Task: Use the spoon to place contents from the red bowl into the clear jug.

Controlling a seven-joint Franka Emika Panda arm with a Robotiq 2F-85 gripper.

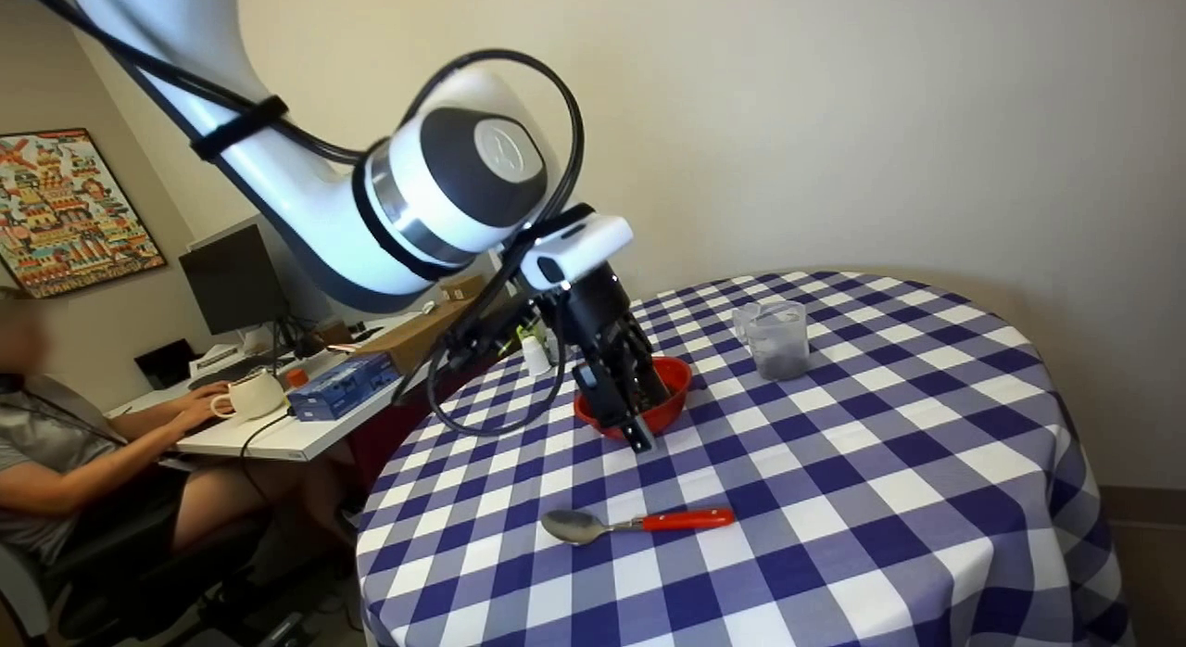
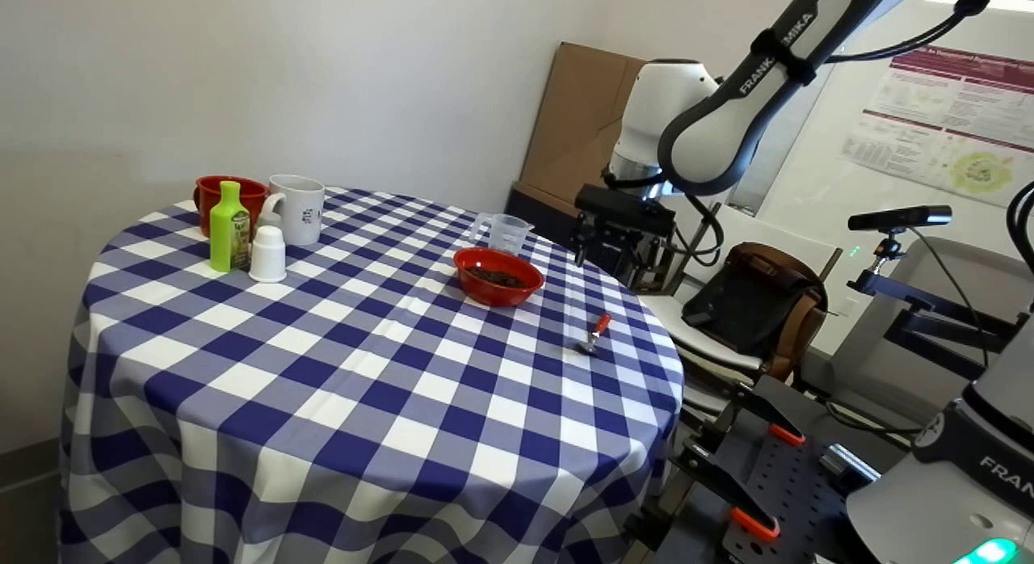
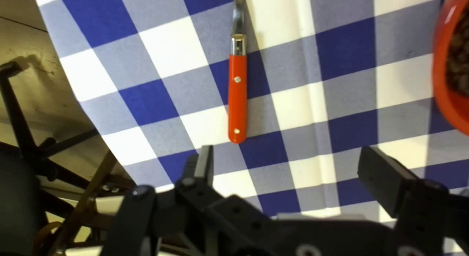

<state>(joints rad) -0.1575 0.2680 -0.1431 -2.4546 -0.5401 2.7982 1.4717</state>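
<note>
The spoon, with its orange-red handle (image 3: 237,98), lies flat on the checked tablecloth; its metal scoop (image 1: 572,526) shows in an exterior view. My gripper (image 3: 284,151) hovers above the cloth with its fingers spread wide and only cloth between them. In the wrist view the handle's end is just ahead of the left finger, apart from it. Dark brown pieces (image 2: 497,278) fill the bottom of the red bowl (image 2: 494,294), whose rim (image 3: 439,76) enters at the wrist view's right. The clear jug (image 1: 780,339) stands beyond the bowl, upright.
A red mug (image 2: 246,194), a white mug (image 2: 303,212), a green bottle (image 2: 230,229) and a white stacked cup (image 2: 268,255) are grouped at the table's far side. The spoon lies near a table edge. A person sits at a desk (image 1: 278,436) beside the table.
</note>
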